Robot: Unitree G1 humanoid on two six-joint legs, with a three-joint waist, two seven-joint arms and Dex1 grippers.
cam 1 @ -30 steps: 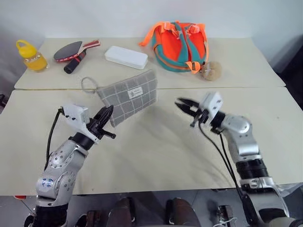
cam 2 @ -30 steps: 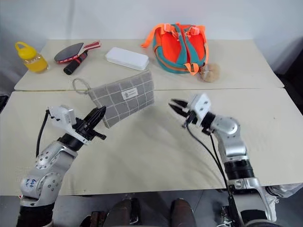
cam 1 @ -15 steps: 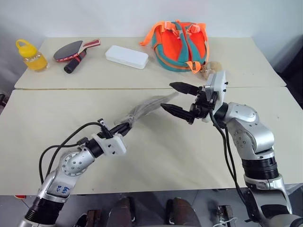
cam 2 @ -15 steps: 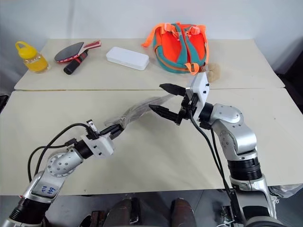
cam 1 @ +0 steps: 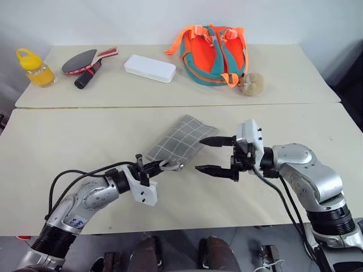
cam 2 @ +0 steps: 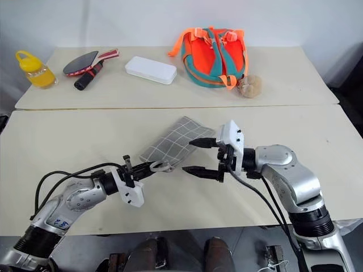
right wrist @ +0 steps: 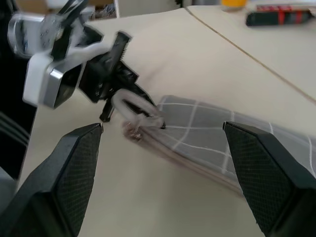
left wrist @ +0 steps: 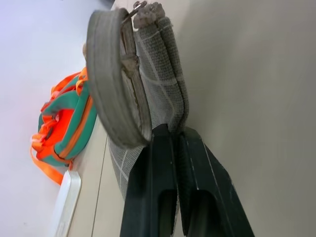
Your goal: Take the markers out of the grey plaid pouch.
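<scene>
Pouch (cam 1: 180,139) lies mid-table, loop end clamped in the left gripper (cam 1: 160,166), whose fingers are pressed together on the fabric. Right gripper (cam 1: 214,154) hangs at the pouch's 3 o'clock, fingers spread wide, holding nothing. Recommended: keep the left pinch firm and bring the right fingers squarely to the mouth before closing. No markers visible; contents cannot be told.

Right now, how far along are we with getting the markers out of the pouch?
Early. Done: the left end effector is shut on the grey plaid pouch at its loop end, with the pouch lying on the table. In hand: the right end effector is open beside the pouch, not touching it. Left: no markers are out yet, so both remain to be extracted.
</scene>
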